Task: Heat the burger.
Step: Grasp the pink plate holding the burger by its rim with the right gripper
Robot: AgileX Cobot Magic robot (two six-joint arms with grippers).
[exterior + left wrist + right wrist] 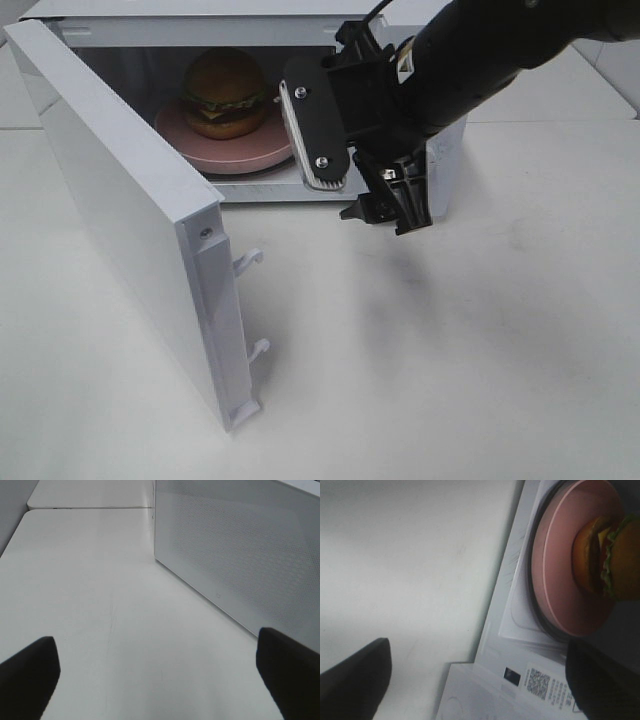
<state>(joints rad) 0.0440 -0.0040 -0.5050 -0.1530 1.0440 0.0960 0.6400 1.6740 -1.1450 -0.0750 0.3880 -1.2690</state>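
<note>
We see the burger (224,92) standing upright on a round pink plate (250,160) inside the open microwave (262,189), set back in the cavity. Its domed top bun is golden brown; under it we make out frilly green lettuce, a slip of yellow cheese, a dark patty and the bottom bun. It sits whole, roughly at the plate's centre

one burger (223,90), one pink plate (252,160), one white microwave (446,180), one open door (110,200), two latch hooks (249,261), one black arm (500,50) in high view, one left tool (160,680), one right tool (479,680), one tabletop (450,350)
</note>
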